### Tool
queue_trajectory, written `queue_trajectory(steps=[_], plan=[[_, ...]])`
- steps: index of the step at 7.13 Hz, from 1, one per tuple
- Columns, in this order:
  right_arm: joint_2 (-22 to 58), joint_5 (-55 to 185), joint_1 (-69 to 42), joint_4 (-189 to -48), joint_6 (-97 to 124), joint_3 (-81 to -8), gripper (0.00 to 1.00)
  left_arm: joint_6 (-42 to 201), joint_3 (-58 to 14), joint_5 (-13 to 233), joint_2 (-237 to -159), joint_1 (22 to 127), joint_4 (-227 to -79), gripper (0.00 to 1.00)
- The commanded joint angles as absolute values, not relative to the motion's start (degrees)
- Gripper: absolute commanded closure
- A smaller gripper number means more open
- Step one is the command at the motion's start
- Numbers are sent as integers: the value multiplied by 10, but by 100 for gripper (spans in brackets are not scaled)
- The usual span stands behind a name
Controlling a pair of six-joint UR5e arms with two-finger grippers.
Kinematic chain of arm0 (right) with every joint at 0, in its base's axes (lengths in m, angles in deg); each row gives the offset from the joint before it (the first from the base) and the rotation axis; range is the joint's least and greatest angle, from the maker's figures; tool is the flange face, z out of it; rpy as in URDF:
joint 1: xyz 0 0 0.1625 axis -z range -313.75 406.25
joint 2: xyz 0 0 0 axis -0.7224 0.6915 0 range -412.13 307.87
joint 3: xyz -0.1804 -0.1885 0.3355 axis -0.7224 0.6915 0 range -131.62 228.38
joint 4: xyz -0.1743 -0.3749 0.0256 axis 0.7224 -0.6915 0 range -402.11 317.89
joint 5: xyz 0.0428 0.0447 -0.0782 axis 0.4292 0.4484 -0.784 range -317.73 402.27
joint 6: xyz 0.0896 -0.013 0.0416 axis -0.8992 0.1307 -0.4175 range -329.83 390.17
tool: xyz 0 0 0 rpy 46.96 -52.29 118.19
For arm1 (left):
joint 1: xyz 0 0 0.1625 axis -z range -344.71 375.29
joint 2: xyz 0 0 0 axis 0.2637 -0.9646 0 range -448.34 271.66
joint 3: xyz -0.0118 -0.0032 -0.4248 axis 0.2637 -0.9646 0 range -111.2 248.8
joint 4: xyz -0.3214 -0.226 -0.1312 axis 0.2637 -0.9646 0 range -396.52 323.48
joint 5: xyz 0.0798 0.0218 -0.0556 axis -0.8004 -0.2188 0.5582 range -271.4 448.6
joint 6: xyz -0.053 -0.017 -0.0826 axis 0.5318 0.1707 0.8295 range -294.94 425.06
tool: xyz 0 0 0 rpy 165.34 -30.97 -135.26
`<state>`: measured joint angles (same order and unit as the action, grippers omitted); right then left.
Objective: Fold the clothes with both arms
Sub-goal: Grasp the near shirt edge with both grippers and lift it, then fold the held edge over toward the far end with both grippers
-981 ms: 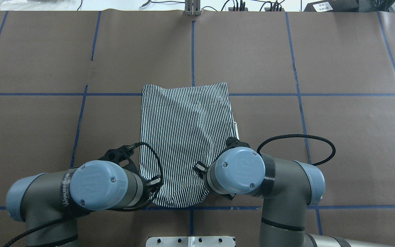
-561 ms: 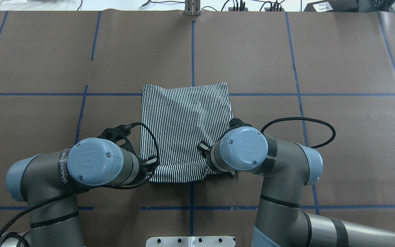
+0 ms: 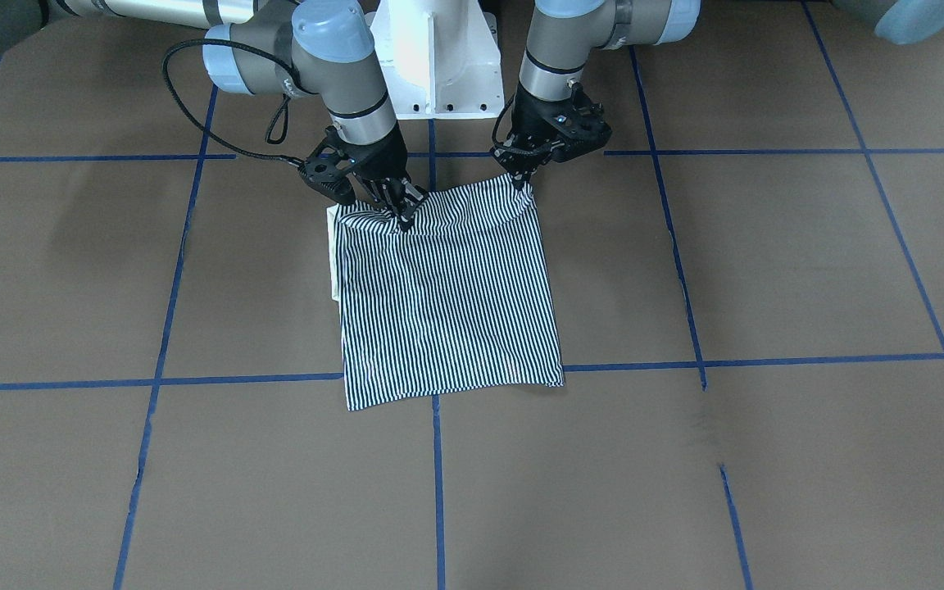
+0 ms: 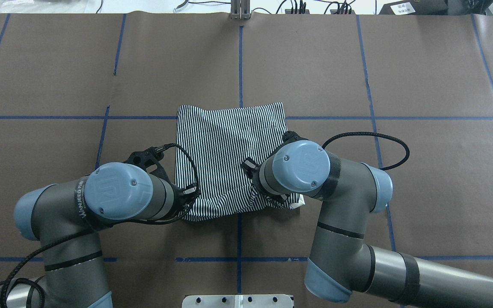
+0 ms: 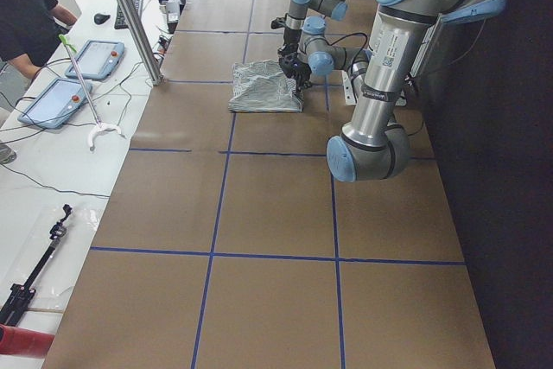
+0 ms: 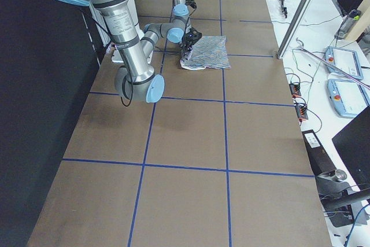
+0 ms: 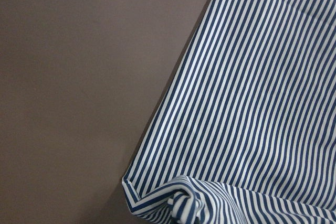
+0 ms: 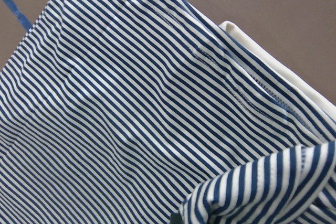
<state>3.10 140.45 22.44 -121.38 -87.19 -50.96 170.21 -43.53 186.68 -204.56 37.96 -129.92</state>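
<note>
**Striped cloth on a brown tabletop**

The shirt (image 7: 252,93) fills the right side of the frame. Its thin navy and white stripes slant from upper right to lower left. Its straight edge (image 7: 176,85) runs nearly parallel to the stripes, from the top of the frame down to 1 corner (image 7: 127,184) near the bottom. A narrow hem turns along the lower side there. Just right of that corner, at the bottom of the frame, the fabric is gathered into a raised, curled fold (image 7: 184,205) whose stripes bend and crowd together. Above the fold the cloth lies smooth. The plain brown table (image 7: 68,77) takes up the left half.
</note>
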Motion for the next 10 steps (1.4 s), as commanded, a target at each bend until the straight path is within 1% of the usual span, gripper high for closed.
queue_trajectory(steps=[1, 2, 3, 4, 5, 6, 8, 9, 10], plan=[[-31, 1405, 182, -1188, -845, -405, 100, 1697, -356, 1867, -2076, 437, -1352, 100], [-68, 1407, 151, -1142, -837, -334, 100, 1678, -287, 1868, -2104, 484, -1393, 100], [-103, 1408, 121, -1111, -817, -260, 100, 1613, -221, 1868, -2123, 526, -1427, 75], [-115, 1410, 96, -1068, -798, -201, 1, 1543, -167, 1869, -2127, 555, -1481, 1], [-116, 1398, 92, -1057, -719, -176, 0, 1513, -120, 1869, -2127, 575, -1528, 0], [-118, 1390, 85, -1056, -713, -168, 0, 1505, -102, 1870, -2127, 577, -1549, 0], [-127, 1404, 66, -1056, -705, -168, 0, 1501, -102, 1871, -2126, 579, -1551, 0], [-132, 1430, 57, -1059, -662, -174, 0, 1479, -105, 1883, -2125, 590, -1549, 0], [-135, 1446, 59, -1069, -603, -176, 0, 1450, -110, 1953, -2120, 618, -1547, 0]])
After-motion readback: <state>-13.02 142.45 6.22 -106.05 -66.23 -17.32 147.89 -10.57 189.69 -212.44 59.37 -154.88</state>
